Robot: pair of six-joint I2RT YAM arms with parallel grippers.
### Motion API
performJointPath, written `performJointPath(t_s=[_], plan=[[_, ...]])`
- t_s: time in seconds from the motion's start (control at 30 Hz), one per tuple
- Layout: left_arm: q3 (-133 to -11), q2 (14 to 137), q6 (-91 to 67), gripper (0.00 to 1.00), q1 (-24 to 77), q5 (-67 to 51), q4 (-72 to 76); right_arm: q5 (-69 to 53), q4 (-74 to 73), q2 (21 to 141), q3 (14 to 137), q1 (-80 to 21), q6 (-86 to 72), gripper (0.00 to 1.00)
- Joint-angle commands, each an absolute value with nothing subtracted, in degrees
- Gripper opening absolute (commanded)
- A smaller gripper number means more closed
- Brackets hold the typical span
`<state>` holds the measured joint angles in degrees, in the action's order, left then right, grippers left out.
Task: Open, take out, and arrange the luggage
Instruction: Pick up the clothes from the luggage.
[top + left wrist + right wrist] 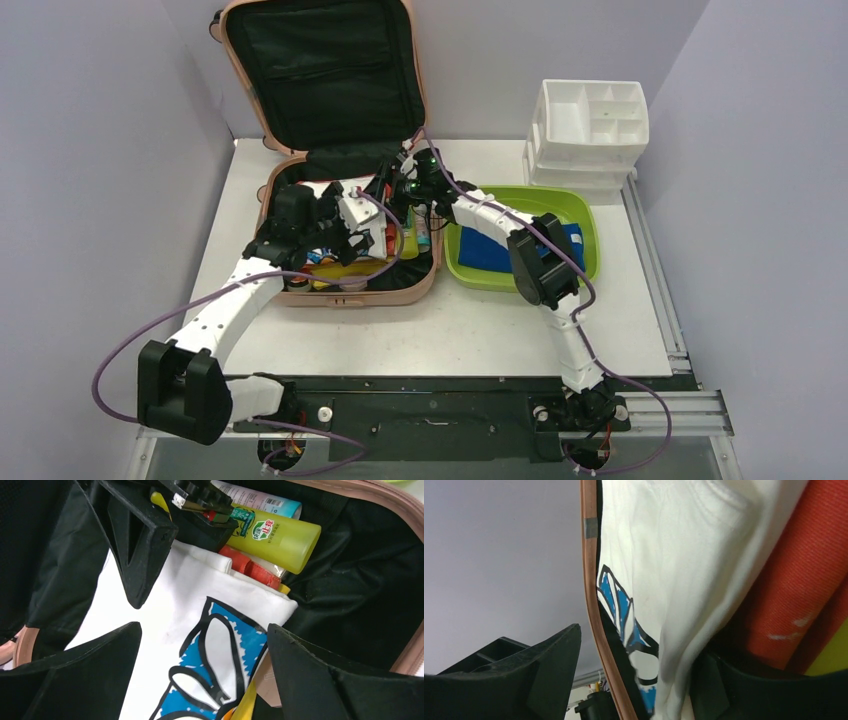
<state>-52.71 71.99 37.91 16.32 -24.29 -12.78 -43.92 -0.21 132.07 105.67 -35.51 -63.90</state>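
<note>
Lime-green tray (510, 197) holding a blue cloth (485, 250), stacked white drawer organizers (590, 120) just behind it, white table (480, 330).

White tabletop (480, 330) fills centre of overhead view, matte, lightly scuffed. Plain pale grey-lavender panels enclose it: left wall (100, 150) along left edge of frame, back wall (480, 60) across top, right wall (760, 150) along right edge. Silver metal rail (655, 270) runs down tabletop's right side, meeting slotted bars at lower right. Black mounting plate (440, 405) spans bottom centre. Light even, diffuse, shadows soft. Right wrist view: same blank pale wall fills upper left.
</note>
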Motion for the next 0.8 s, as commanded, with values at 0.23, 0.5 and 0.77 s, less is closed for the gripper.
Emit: performJointPath(t_s=[0.23,0.5,0.77], plan=[[-60.8,65.4,31.5,0.96,12.5,-29.4,-17.9,-43.9,1.3,134.1,104.2,-36.1,-64.6,0.53],[-62.3,60.9,22.7,0.96,5.9,-24.5,-20.8,-43.2,-4.4,133.5,105.9,-35.9,-57.7,0.26],[-59.7,53.1,20.1,0.96,-7.6,-23.1,-26.7,-39.7,-17.8,133.4,115.0,-35.5,-44.1,0.00]])
